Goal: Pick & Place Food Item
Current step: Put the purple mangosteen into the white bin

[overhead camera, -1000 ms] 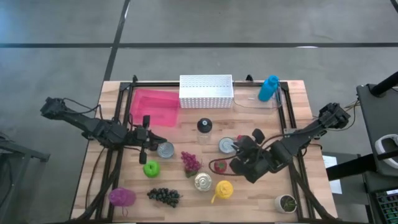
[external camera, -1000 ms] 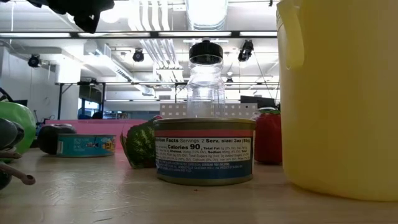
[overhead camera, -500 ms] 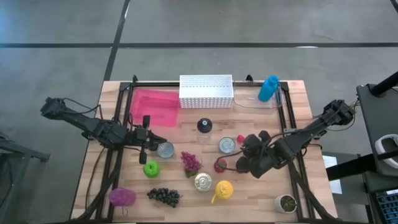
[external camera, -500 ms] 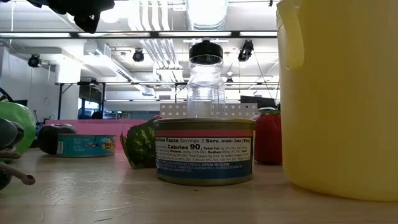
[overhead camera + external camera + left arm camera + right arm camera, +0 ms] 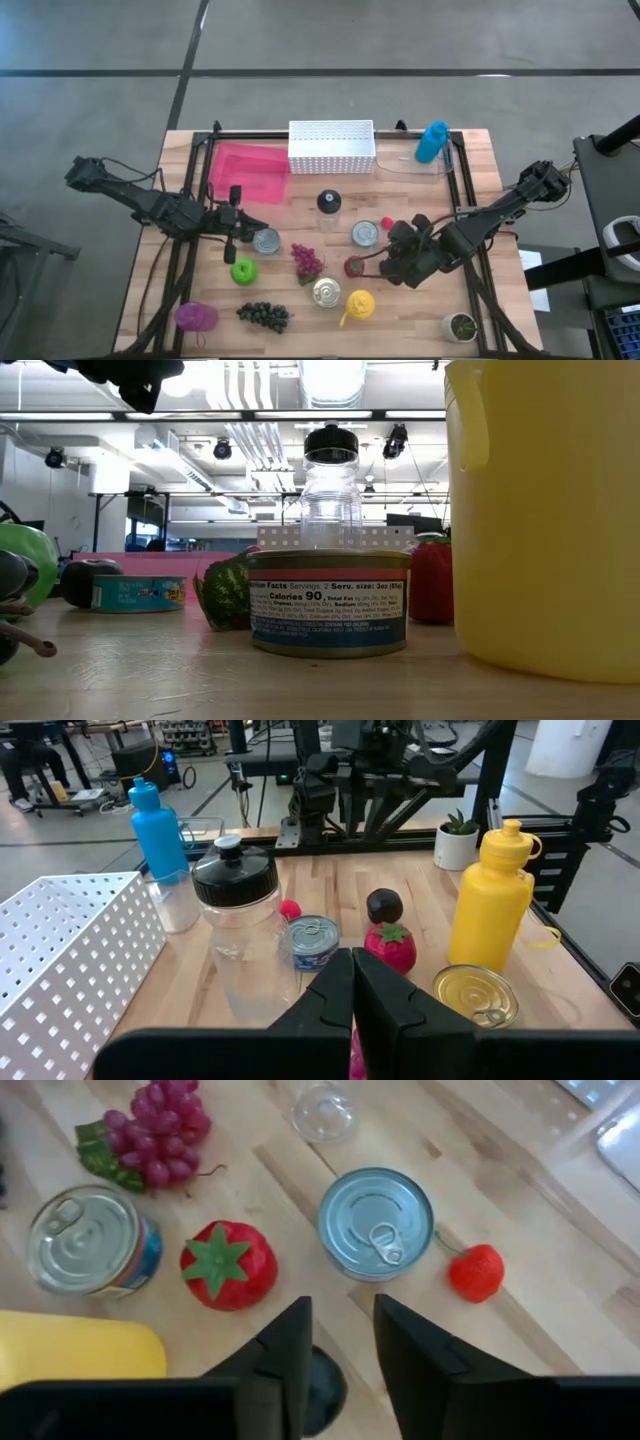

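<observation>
— Right wrist view, entry one: what does the tool have?

— Right gripper (image 5: 342, 1315): I log the fingers apart, clamped on nothing. A dark round fruit (image 5: 322, 1385) shows low in the gap between them; I cannot tell whether either finger touches it.

— Next out from it?

— Red fruit with a green top (image 5: 228, 1265), just beyond the fingertips on the wooden table (image 5: 560, 1330). Beside it, a silver tin (image 5: 375, 1223), sealed, pull tab up. Small cherry (image 5: 476, 1272) near that tin. Second tin (image 5: 90, 1240) and yellow bottle (image 5: 80, 1345) off to one side, purple grapes (image 5: 150, 1140) farther on.

— And the other arm?

— Left gripper (image 5: 235, 225): fingers together, empty, waiting above the table's left half next to a third tin (image 5: 265, 240).

— Containers at the far edge?

— Clear jar (image 5: 327, 201), black lid on. Pink tray (image 5: 248, 172). White perforated basket (image 5: 331, 146), contents I cannot make out. Clear tray (image 5: 400, 167) with a blue bottle (image 5: 432, 141) standing in it.
</observation>
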You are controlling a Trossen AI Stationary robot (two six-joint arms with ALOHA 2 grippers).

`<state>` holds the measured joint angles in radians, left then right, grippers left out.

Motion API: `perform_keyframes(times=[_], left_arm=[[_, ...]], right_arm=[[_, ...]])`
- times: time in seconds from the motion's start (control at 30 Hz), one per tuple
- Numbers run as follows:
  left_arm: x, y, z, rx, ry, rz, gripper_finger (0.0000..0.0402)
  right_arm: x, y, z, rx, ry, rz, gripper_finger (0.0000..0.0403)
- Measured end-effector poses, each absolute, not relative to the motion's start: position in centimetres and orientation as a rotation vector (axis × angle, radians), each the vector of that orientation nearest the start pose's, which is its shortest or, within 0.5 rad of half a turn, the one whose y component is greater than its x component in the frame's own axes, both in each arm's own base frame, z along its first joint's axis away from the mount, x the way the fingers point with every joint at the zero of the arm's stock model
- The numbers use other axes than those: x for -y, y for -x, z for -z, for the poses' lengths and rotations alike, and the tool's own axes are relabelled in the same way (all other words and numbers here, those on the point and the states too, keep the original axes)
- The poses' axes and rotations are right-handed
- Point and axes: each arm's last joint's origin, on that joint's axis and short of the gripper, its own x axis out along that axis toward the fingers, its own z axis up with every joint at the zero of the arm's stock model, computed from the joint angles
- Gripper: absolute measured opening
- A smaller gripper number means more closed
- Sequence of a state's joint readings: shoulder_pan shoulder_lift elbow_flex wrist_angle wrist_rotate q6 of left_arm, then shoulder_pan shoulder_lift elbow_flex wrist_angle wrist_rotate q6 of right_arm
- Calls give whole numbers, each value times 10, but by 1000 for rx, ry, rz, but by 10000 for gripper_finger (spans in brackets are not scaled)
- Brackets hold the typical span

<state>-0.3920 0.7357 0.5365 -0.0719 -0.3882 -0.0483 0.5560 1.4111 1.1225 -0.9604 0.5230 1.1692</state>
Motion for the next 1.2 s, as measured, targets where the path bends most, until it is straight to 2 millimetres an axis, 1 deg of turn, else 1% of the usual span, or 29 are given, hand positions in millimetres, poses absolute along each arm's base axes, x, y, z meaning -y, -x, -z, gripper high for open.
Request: perform_keyframes(times=[0.13,0.23,0.4,0.53,0.7,0.9,1.2], left_arm=[[54,-159,-266,-251,-54,-2,6],[54,-159,-266,-251,-52,-3,6],[54,-159,-265,-254,-53,-4,6],[54,-159,-265,-255,-54,-6,6],[54,-159,-265,-258,-55,-6,6],[54,-159,-264,-262,-56,-7,6],[54,-159,-264,-263,-56,-7,6]], right_arm=[[-127,-231,-263,-903,-421,561,157],[-127,-232,-263,-892,-473,589,184],[-127,-232,-263,-891,-536,613,213],[-128,-230,-258,-956,-587,594,223],[-131,-228,-249,-1058,-696,582,231],[-132,-229,-238,-1091,-679,607,238],[-133,-231,-234,-1102,-658,609,238]])
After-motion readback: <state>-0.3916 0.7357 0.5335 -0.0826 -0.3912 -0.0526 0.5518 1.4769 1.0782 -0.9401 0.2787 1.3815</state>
